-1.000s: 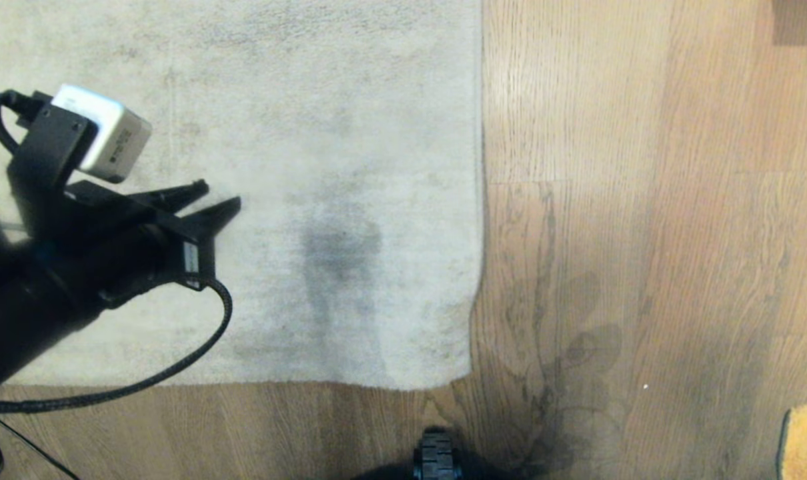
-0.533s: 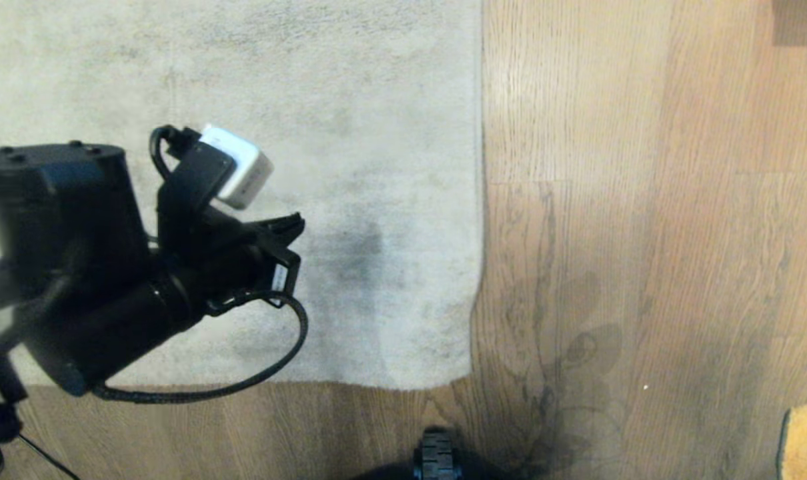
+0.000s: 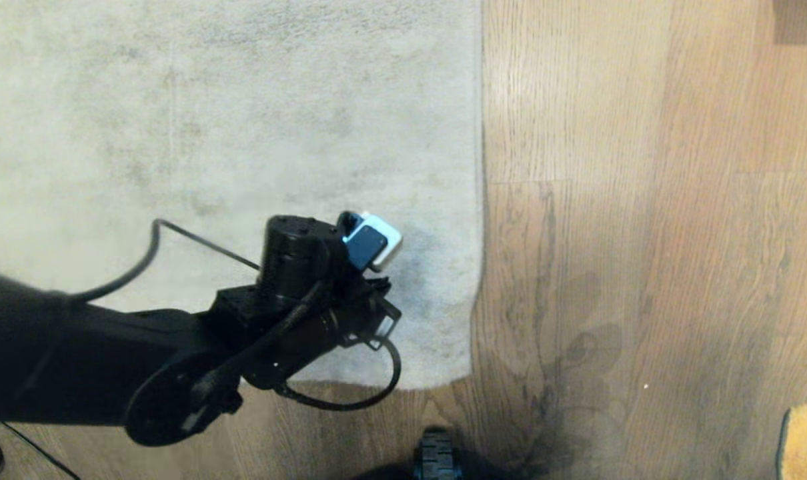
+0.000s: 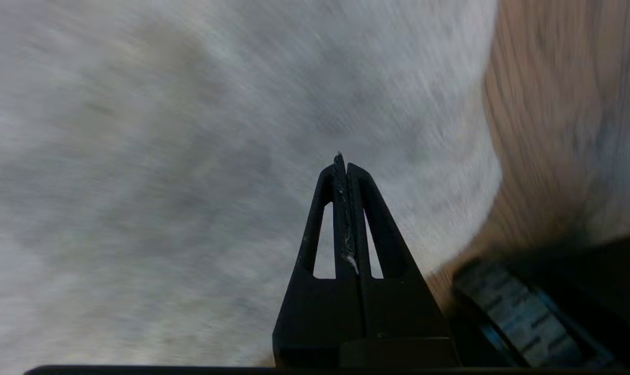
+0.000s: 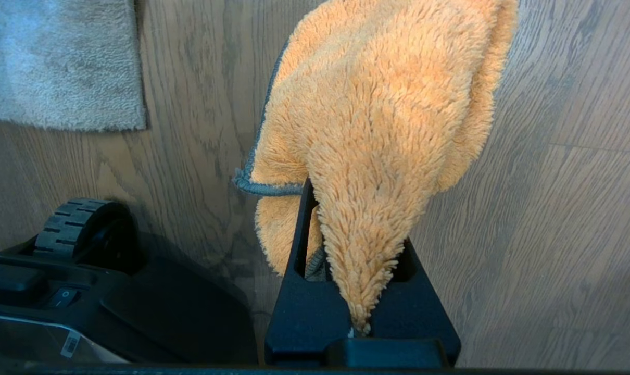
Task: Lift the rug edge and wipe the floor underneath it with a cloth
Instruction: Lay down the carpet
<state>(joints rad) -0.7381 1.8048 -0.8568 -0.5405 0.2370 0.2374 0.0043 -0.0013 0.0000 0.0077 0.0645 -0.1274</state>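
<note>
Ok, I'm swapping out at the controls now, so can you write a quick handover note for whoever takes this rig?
Left gripper: shut, empty, hanging over the rug near its corner.
Right gripper: shut on the cloth, held above bare floor to the right of the rug.
Rug edge: flat on the floor, not lifted.
Done: cloth picked up, left arm brought to the corner.
Left: open the left gripper, grip and lift the rug edge, wipe the floor underneath with the cloth.
</note>
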